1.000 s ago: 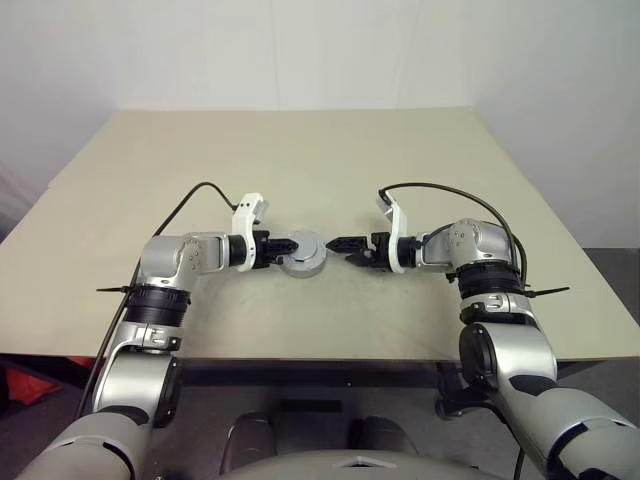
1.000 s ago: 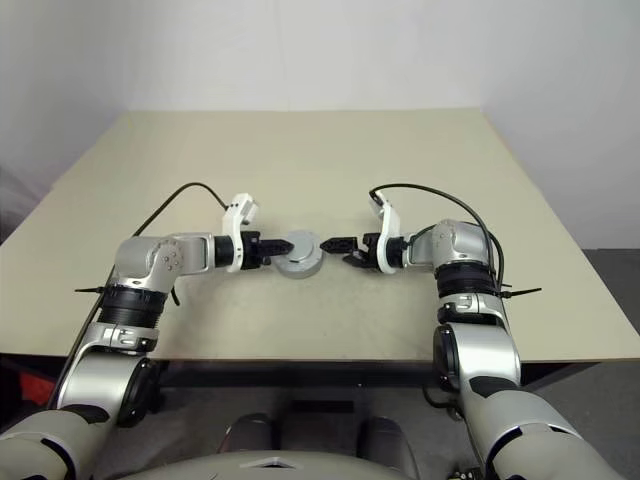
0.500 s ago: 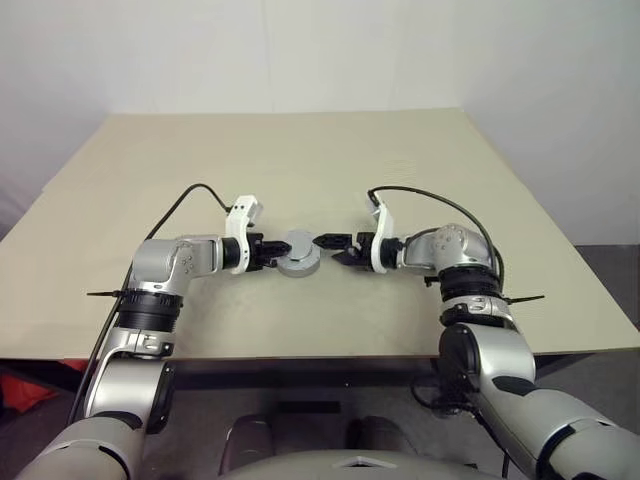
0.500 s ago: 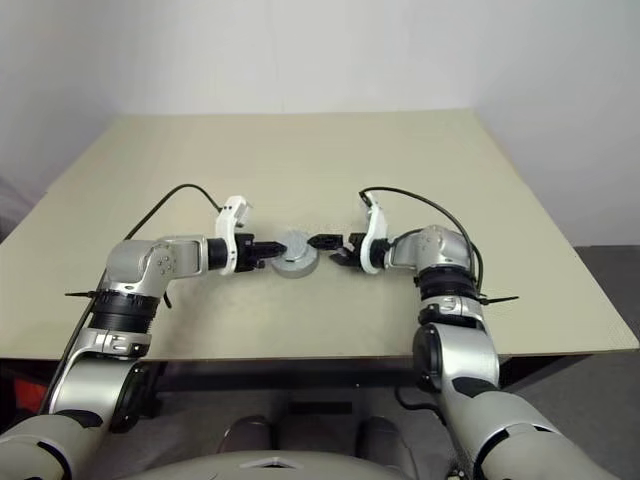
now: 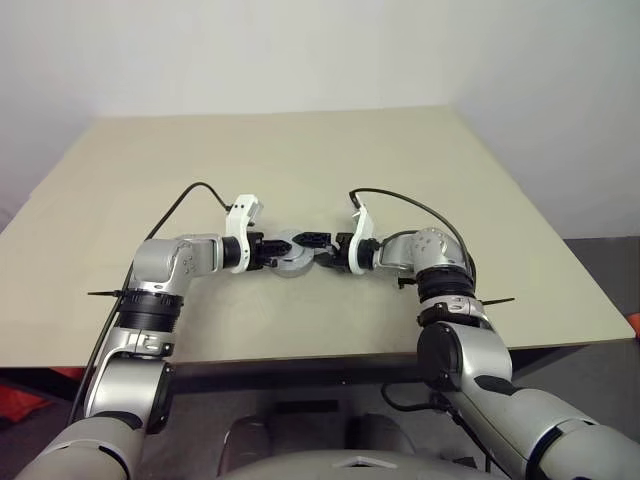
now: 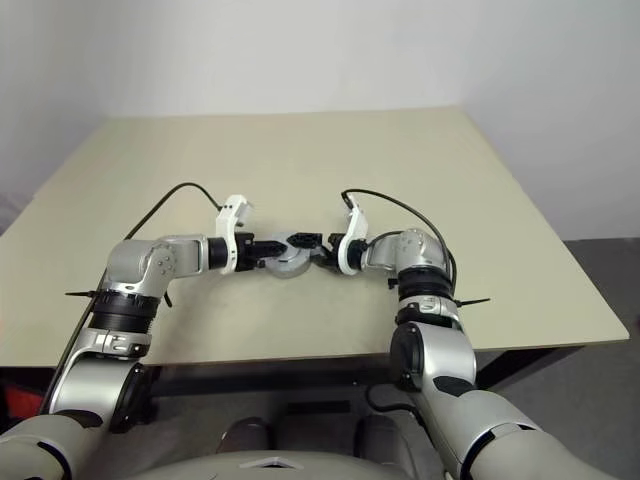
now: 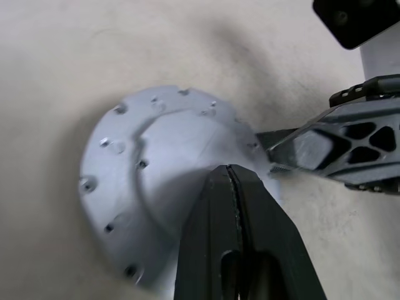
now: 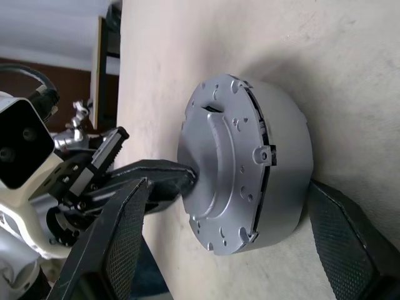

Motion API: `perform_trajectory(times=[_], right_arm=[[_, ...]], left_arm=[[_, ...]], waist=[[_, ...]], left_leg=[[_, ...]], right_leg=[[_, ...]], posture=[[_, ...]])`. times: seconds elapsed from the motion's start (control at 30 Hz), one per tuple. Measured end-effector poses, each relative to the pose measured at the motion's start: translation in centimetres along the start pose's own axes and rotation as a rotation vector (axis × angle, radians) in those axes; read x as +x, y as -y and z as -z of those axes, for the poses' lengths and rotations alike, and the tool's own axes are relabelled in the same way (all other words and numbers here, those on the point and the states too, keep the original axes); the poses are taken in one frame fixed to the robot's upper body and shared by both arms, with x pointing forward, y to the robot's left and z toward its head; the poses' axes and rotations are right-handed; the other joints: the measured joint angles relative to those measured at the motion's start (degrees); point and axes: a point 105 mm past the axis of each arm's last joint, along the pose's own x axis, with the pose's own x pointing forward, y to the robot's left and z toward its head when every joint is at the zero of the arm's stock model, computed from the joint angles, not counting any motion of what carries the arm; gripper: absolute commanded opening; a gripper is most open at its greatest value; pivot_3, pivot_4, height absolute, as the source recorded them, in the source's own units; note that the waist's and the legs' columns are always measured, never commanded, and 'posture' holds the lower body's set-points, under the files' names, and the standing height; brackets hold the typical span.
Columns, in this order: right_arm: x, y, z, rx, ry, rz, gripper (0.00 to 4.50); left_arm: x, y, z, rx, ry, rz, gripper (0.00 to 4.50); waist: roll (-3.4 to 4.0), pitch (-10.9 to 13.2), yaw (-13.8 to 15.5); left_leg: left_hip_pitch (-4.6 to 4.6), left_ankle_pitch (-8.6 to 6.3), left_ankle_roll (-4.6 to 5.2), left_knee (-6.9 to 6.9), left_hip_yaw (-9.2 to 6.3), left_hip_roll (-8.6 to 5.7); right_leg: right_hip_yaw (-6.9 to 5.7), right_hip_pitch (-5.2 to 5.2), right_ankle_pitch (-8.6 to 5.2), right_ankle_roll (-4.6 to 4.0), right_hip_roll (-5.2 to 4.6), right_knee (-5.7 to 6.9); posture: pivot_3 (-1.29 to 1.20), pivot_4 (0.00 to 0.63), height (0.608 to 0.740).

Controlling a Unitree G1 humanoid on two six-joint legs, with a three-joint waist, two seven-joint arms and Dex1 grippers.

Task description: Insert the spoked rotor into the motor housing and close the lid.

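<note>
- Beige table (image 5: 420,170) carries the motor housing (image 8: 284,169) near its front middle, the lid (image 8: 215,165) sitting on top.
- Left gripper (image 7: 232,178), jaws closed, rests its tip on the lid.
- Right gripper (image 8: 237,250) straddles the housing, jaws wide open.

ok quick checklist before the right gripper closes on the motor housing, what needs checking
1. Lid on the motor housing: ok, though a thin dark gap shows at the rim.
2. Lid fully seated: cannot tell.
3. Right gripper open, fingers either side of the housing: ok.
4. Left gripper shut, tips pressing on the lid: ok.
5. Spoked rotor inside: cannot tell, the lid covers it.
6. Housing resting on the table: ok.
</note>
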Motion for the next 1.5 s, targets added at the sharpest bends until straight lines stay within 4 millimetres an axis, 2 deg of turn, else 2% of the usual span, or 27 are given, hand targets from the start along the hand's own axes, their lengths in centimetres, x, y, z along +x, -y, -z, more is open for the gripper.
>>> perform_trajectory(times=[0.23,0.33,0.53,0.73,0.9,1.0,1.5], right_arm=[[0.7,-0.5,0.3,-0.003,-0.001,-0.012,4.47],[0.8,-0.5,0.3,-0.005,0.003,-0.012,3.9],[1.0,-0.4,0.8,-0.003,-0.022,-0.002,2.19],[1.3,-0.5,1.3,-0.004,-0.05,-0.002,2.19],[1.4,-0.5,0.9,0.021,-0.022,-0.024,1.22],[1.5,-1.1,0.1,0.005,-0.002,-0.026,1.12],[1.7,-1.0,-0.7,0.042,0.038,-0.024,1.12]], left_arm=[[-0.2,-0.2,-0.1,0.004,0.002,-0.008,0.0],[-0.3,-0.3,-0.2,0.006,0.006,-0.012,0.0],[-0.4,-0.4,-0.7,0.025,0.025,-0.025,0.0],[-0.2,-0.1,-0.7,0.03,0.027,-0.014,0.0],[-0.2,0.0,-1.0,0.038,0.037,-0.009,0.0],[-0.3,0.0,-1.4,0.052,0.049,-0.015,0.0],[-0.3,-0.5,-1.9,0.046,0.103,-0.03,0.0]], waist=[[0.04,0.0,-0.2],[0.11,0.1,-0.1],[0.15,0.1,0.0],[0.2,0.2,0.1],[0.23,0.2,0.2],[0.24,0.2,0.2],[0.24,0.2,0.2]], left_leg=[[-0.03,0.05,-0.44,-0.01,0.02,0.75],[-0.03,0.09,-0.52,-0.04,0.02,0.77],[-0.02,0.11,-0.54,-0.03,0.02,0.76],[-0.05,0.13,-0.58,-0.02,0.02,0.75],[-0.04,0.17,-0.64,-0.02,0.01,0.75],[-0.05,0.17,-0.64,-0.02,0.01,0.76],[-0.09,0.18,-0.65,-0.01,0.01,0.76]], right_leg=[[0.0,-0.14,0.14,-0.4,0.84,-0.07],[0.0,-0.18,0.16,-0.45,0.88,-0.06],[0.02,-0.17,0.17,-0.46,0.87,-0.06],[0.01,-0.2,0.19,-0.49,0.87,-0.06],[0.02,-0.19,0.21,-0.5,0.86,-0.04],[0.01,-0.19,0.21,-0.5,0.87,-0.04],[0.0,-0.22,0.24,-0.55,0.87,-0.03]], posture=[[0.0,0.0,0.74],[0.0,0.0,0.74],[0.0,0.0,0.74],[0.0,0.0,0.74],[0.0,0.0,0.74],[0.0,0.0,0.74],[0.0,0.0,0.74]])
